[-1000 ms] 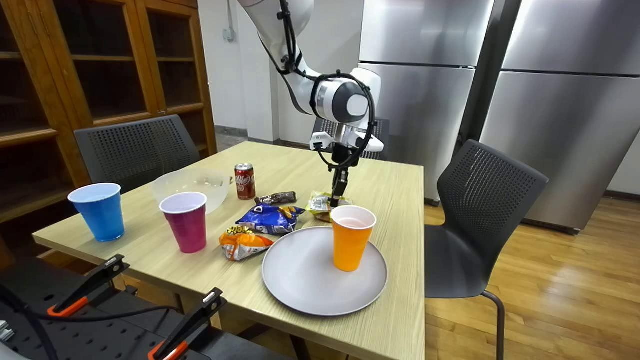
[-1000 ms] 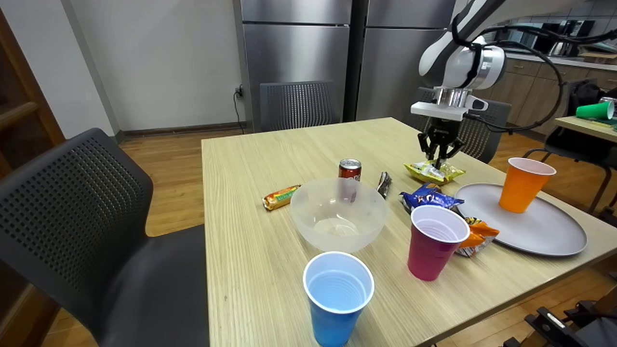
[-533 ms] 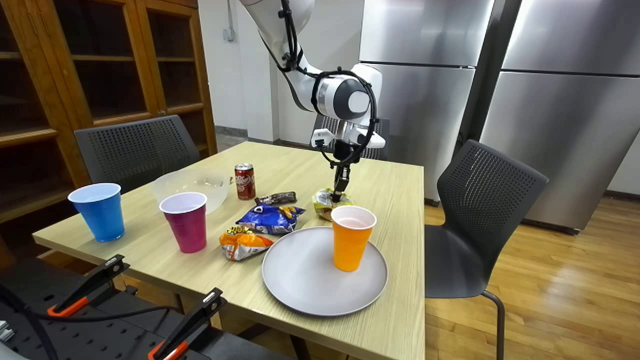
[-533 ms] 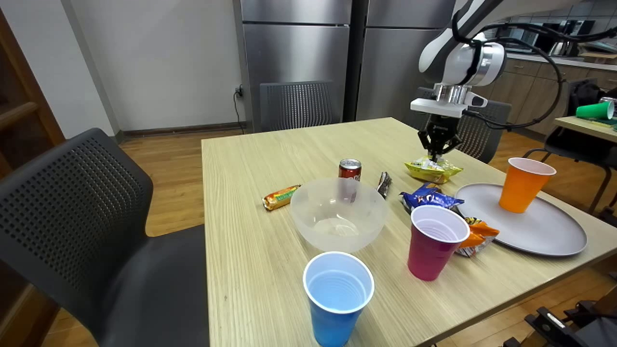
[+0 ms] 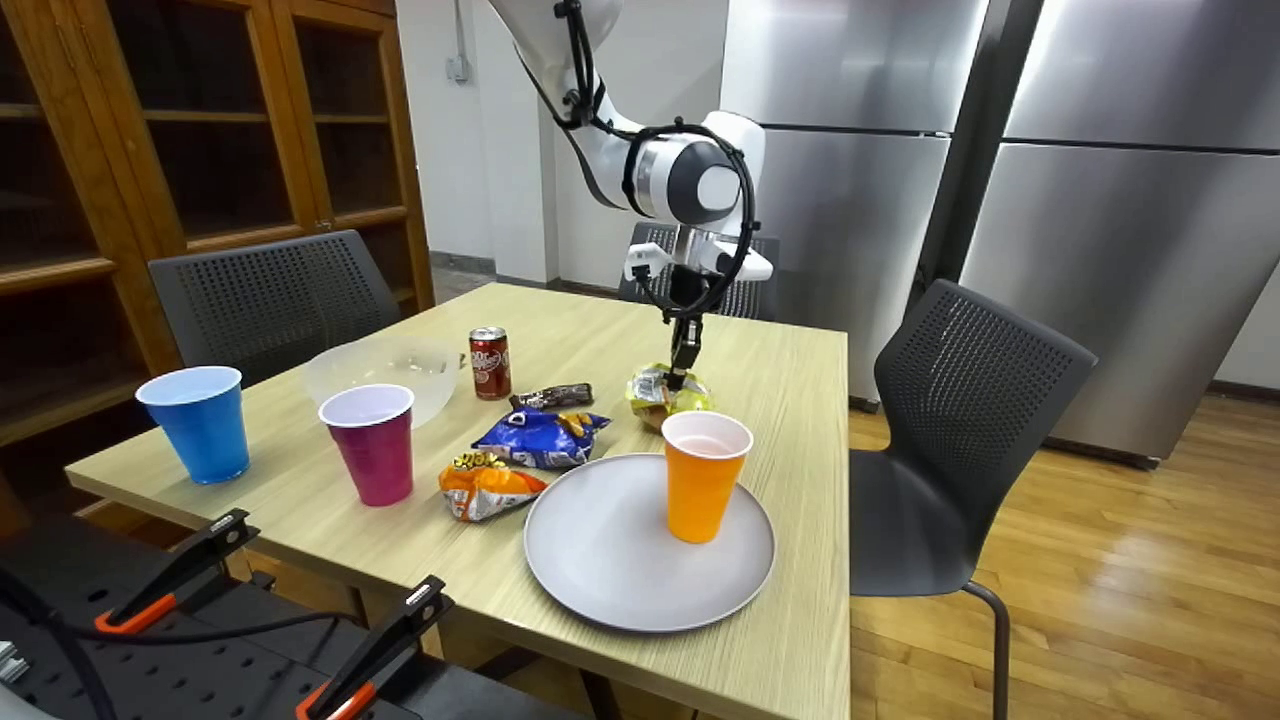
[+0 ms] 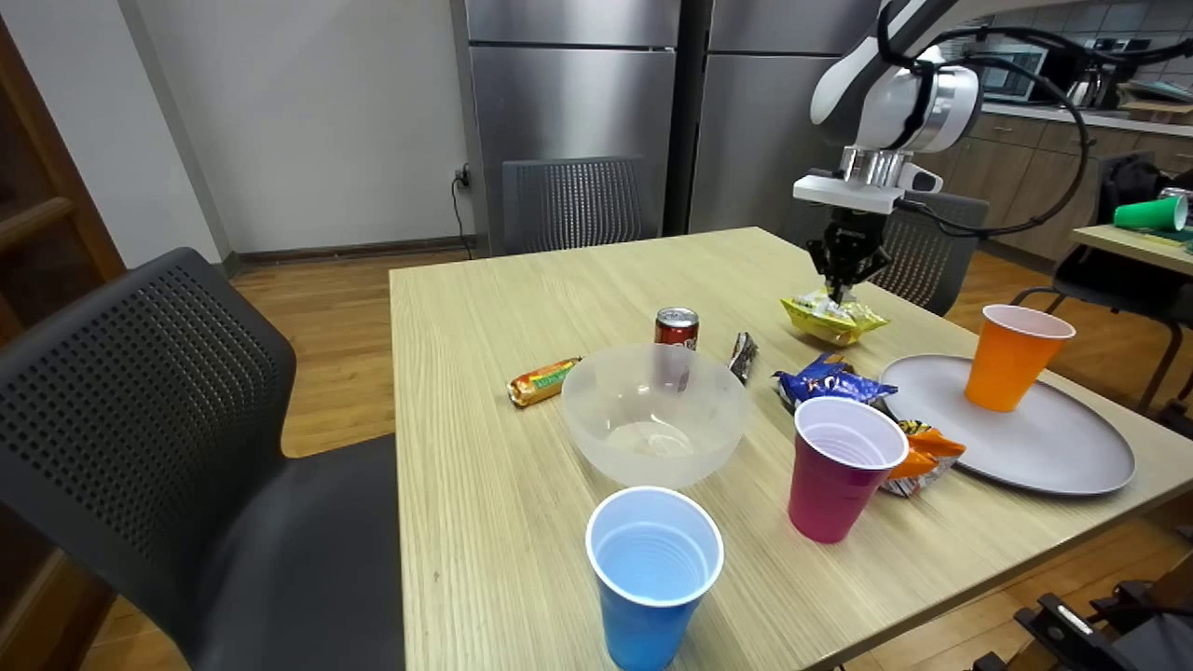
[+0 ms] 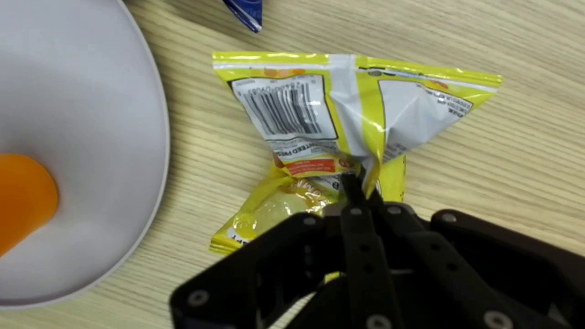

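Claw (image 7: 364,191) pinches a fold of the yellow bag (image 7: 315,130); prob. best raised slow & straight, w/ clearance from orange cup (image 5: 700,490).

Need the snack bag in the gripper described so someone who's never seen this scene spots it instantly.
On the pale wooden table, find the round gray plate with the orange cup standing on it. Beside that plate, the black gripper pinches a crumpled snack bag. Its yellow colour and white barcode panel set it apart from the nearby blue bag and orange bag.
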Robot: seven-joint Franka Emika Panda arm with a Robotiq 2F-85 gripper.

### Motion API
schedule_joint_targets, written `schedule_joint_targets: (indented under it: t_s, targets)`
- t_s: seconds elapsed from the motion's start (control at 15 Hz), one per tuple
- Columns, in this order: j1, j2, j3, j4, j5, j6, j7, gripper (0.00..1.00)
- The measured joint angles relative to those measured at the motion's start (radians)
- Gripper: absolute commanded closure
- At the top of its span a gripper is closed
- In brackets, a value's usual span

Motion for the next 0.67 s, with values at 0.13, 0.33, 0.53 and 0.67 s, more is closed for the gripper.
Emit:
schedule_joint_targets:
  t_s: [0.13,0.33,0.53,0.67]
  targets:
    - [0.005,-0.023,0.001,-0.008,-0.001,0.010,-0.003,1.00]
    - [0.018,-0.072,0.002,-0.045,-0.004,0.038,-0.012,1.00]
    - [0.039,-0.130,0.002,-0.104,-0.006,0.083,-0.024,1.00]
    - [0.057,-0.170,0.003,-0.155,-0.010,0.121,-0.031,1.00]
